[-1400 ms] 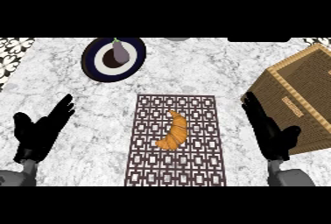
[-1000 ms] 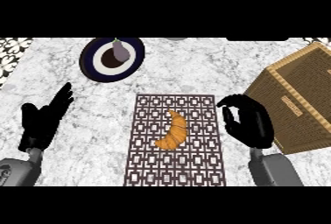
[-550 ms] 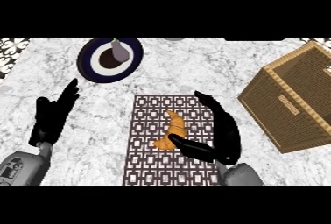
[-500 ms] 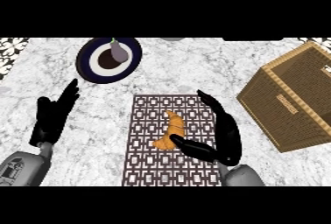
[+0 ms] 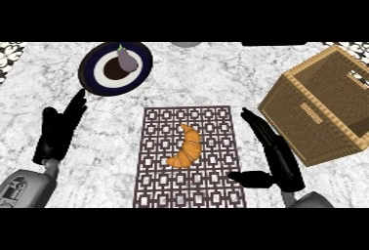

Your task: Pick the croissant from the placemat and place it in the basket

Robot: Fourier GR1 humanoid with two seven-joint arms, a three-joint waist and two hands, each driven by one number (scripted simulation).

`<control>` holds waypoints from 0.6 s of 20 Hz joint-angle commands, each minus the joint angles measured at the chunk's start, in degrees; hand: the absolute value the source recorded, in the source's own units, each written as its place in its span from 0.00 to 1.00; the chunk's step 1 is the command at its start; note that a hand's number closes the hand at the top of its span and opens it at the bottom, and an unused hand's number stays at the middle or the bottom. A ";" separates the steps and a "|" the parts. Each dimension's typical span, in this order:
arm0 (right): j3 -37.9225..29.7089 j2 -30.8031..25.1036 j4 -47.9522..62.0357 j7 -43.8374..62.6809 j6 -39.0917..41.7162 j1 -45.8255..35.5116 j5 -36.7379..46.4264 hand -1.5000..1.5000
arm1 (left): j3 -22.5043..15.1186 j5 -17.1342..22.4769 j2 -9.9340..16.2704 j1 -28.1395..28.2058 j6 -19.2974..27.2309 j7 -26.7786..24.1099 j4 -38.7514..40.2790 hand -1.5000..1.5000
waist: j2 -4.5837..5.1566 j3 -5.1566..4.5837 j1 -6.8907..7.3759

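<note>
Right hand point(image 5: 277, 157) sits open at the placemat's right edge, fingers straight and pointing away from the robot, thumb stuck out leftward over the mat's lower right part; it holds nothing. Just to its left, apart from it, the croissant point(image 5: 186, 148) lies near the middle of the placemat point(image 5: 155, 187), its long axis running roughly away from the robot with a slight lean, far tip a little to the right and near end curling left. That puts the pastry nearly parallel to the fingers, so a short sideways move should bring palm and thumb around it. Left hand point(image 5: 57, 132) rests open on the marble worktop point(image 5: 216, 73), well left of the mat, farther from the croissant. Beyond the right hand stands the wicker basket point(image 5: 302, 110).
</note>
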 commanded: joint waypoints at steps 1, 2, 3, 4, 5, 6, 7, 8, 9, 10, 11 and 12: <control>6.11 -6.52 -7.96 13.45 10.25 0.92 3.41 0.00 | 0.28 -0.41 -0.36 -0.63 0.74 0.34 0.46 0.50 | -0.16 -0.06 -0.56; 6.65 -7.54 -10.39 17.36 13.21 -0.96 3.74 0.00 | -0.36 -0.92 -1.56 -1.21 0.93 -0.24 1.59 0.50 | 0.30 0.06 -0.24; 7.49 -7.87 -14.19 21.42 14.79 -0.58 3.83 0.00 | 0.48 -0.70 0.35 0.39 -0.57 -1.72 1.67 0.50 | 0.18 0.11 0.29; 8.09 -8.92 -19.05 24.55 17.05 -0.84 3.59 0.00 | 1.45 0.45 0.08 -1.98 -0.67 0.30 1.52 0.50 | 0.14 0.19 -0.22; 9.13 -8.61 -22.02 28.95 17.92 0.37 4.03 0.00 | 0.50 -0.15 -0.24 0.22 -0.16 0.08 -0.93 0.50 | 0.17 0.36 0.84; 6.70 -10.69 -25.77 32.09 21.82 -1.90 1.23 0.00 | 0.55 -0.97 -0.65 -2.93 -0.58 -0.05 2.42 0.50 | 0.60 0.38 0.22; 7.88 -10.20 -29.37 35.37 21.85 -0.53 2.32 0.00 | 2.10 0.75 1.13 -3.06 -2.64 1.61 1.17 0.50 | 0.61 0.49 0.87; 7.94 -10.26 -32.60 40.09 23.01 -0.25 2.27 0.00 | -0.19 -1.62 -1.18 -0.06 -0.33 -0.56 0.39 0.50 | 0.59 0.49 1.15; 8.01 -9.17 -35.16 43.43 23.96 -1.28 2.69 0.00 | 0.23 -1.72 -2.84 -2.47 -0.63 -1.47 3.62 0.50 | 0.85 0.52 1.08; 7.36 -8.30 -34.90 45.63 24.38 -1.21 3.31 0.00 | -0.13 -1.64 -1.41 0.64 -0.65 1.84 -2.96 0.50 | 0.80 0.61 2.07; 6.71 -7.16 -36.96 47.42 24.39 -0.56 3.99 0.00 | 0.60 -2.53 -2.95 -2.49 -0.97 0.92 0.89 0.50 | 0.96 0.62 1.76; 6.92 -7.71 -39.03 48.49 24.92 1.11 5.11 0.00 | -0.23 -4.29 -4.57 -1.67 0.30 -0.45 1.27 0.50 | 0.96 0.63 1.75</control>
